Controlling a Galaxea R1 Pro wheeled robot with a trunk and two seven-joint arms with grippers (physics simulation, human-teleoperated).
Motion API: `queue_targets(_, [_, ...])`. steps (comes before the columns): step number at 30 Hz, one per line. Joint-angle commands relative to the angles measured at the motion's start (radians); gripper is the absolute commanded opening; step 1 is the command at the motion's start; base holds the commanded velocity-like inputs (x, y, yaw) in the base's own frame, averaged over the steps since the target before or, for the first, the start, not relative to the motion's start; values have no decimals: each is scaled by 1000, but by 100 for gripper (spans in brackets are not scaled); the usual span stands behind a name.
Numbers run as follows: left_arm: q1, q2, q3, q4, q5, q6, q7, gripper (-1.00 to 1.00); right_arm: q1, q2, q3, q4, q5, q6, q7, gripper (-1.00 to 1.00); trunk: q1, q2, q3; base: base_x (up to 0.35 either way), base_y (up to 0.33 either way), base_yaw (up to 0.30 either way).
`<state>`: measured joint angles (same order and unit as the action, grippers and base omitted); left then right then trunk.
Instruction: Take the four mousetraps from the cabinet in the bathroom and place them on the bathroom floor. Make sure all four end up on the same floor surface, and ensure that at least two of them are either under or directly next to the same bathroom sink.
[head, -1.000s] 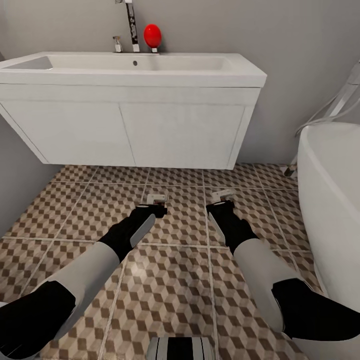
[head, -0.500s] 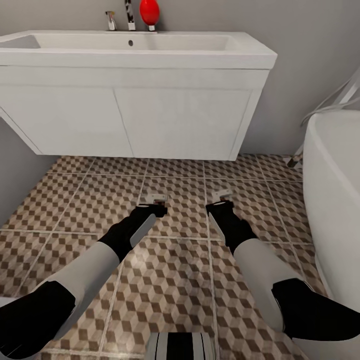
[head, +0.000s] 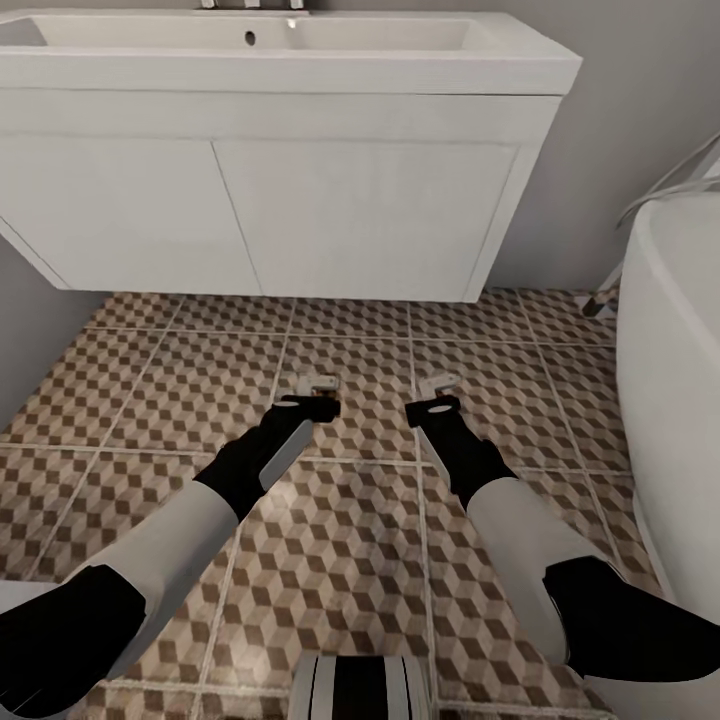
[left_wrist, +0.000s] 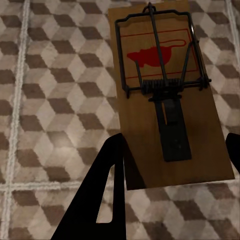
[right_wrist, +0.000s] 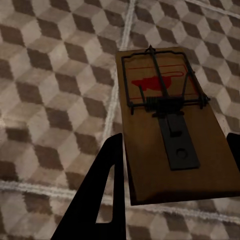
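Two mousetraps are held above the bathroom floor in front of the sink. My left gripper is shut on one mousetrap, a brown board with black wire and a red mouse print. The left fingers clamp its long edges. To its right, my right gripper is shut on another mousetrap, with the right fingers at its sides. In the head view both traps look pale at the fingertips. The cabinet is in view.
The white vanity under the sink hangs off the floor, with tiles running beneath it. A white bathtub stands close on the right. A grey wall closes the left side. My base shows at the bottom edge.
The whole head view has shifted: the sink and vanity now sit higher and larger, and the tap and red object have left the picture. Both grippers still hold their traps.
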<state>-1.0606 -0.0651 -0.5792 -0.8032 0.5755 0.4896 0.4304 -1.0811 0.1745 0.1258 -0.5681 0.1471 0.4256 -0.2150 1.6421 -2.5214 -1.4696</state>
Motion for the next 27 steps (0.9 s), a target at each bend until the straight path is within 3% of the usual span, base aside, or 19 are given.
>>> queue_targets(1, [-1,1,-4,-2,9,1,9,-100,0,0,3,-1,9,7,-2,-100,0,-1,-5,0,0,0])
queue_targets(12, [-1,1,-4,-4,-9,-3,8,-100,0,0,9,-1,10,-27,0,-100,5,-3,-47,0,0,0])
queue_targets(18, [-1,5,-5,-1,-29,-77,6,-100,0,0,31,-1,9,-50,1,-100,8,-5,-70,0,0,0])
queue_targets(27, [-1,5,-5,-1,-32,-96,5,-100,0,0,35,-6,11,-68,2,-100,12,-7,-105,0,0,0])
